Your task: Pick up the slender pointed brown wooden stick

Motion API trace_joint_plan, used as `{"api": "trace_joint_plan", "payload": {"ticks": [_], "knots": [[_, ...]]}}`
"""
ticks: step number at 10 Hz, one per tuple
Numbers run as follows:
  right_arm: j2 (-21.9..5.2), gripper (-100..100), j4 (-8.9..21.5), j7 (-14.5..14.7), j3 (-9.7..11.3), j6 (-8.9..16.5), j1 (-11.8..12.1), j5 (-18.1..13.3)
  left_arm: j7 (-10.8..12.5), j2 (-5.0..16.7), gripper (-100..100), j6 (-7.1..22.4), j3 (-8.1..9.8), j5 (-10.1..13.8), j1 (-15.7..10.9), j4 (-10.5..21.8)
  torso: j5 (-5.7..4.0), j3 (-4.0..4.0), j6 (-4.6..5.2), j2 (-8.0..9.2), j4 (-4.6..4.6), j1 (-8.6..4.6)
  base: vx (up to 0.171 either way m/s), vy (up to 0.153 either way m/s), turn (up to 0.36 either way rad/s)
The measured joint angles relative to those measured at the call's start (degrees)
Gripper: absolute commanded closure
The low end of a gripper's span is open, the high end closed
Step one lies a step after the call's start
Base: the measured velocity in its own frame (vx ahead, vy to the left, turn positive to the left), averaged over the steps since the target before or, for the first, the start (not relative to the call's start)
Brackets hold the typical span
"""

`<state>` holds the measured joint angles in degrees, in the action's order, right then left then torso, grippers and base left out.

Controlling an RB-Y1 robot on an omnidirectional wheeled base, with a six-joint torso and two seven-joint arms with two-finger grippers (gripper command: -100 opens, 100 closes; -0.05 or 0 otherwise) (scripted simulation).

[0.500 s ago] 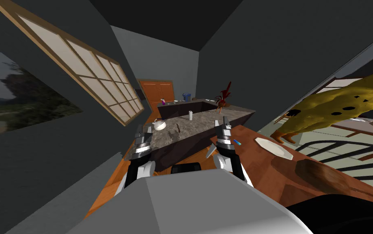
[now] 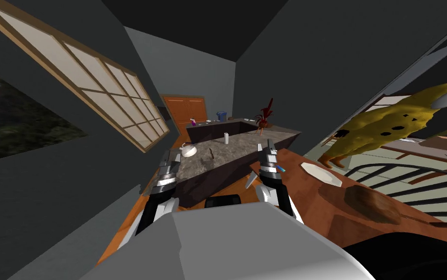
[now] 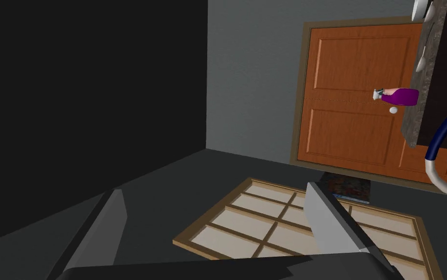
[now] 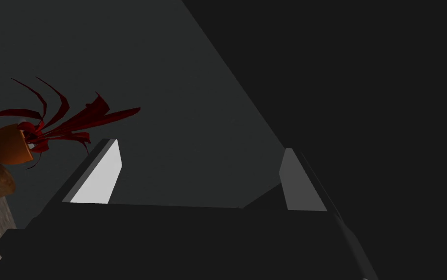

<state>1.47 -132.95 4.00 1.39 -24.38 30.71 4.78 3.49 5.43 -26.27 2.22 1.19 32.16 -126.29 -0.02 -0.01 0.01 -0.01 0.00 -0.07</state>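
The slender dark brown wooden stick [image 2: 211, 154] lies flat on the grey mottled stone bench [image 2: 239, 146]. It is well ahead of both arms and roughly between them, so the main hazards lie in the reach.

A white rounded teapot [image 2: 188, 150] stands near the stick on its left. An approach by the left arm [image 2: 161, 183] could clip it. The stick is thin and sits low. Jaws descending slightly off line would likely scrape the stone or flick the stick away. Closing along its length rather than across it would probably miss.

The left jaws and the right jaws both stand spread and hold nothing. They are raised near the bench's near edge.

The stick's long axis runs mostly away from me across the bench, leaning a little sideways. Which end carries the point is too small to tell.
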Motion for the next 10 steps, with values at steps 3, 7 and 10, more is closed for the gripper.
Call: {"api": "trace_joint_plan", "payload": {"ticks": [3,7,10], "knots": [[0.00,0,0.00,0.00,0.00,0.00,0.00,0.00,0.68,4.17,-100,0.51,1.27,1.73,1.93,0.23,0.00,-0.01,0.01,-0.01,0.00,-0.02,0.011,-0.035,-0.116],[0.00,0,0.00,0.00,0.00,0.00,0.00,0.00,2.47,10.35,-100,1.77,4.16,5.33,6.48,-0.26,-0.02,-0.01,0.01,-0.02,0.00,-0.09,0.017,-0.043,-0.170],[0.00,0,0.00,0.00,0.00,0.00,0.00,0.00,3.79,14.78,-100,2.79,6.26,8.11,10.02,0.04,-0.02,-0.03,0.00,-0.04,-0.01,-0.07,0.024,-0.044,-0.178]]}}
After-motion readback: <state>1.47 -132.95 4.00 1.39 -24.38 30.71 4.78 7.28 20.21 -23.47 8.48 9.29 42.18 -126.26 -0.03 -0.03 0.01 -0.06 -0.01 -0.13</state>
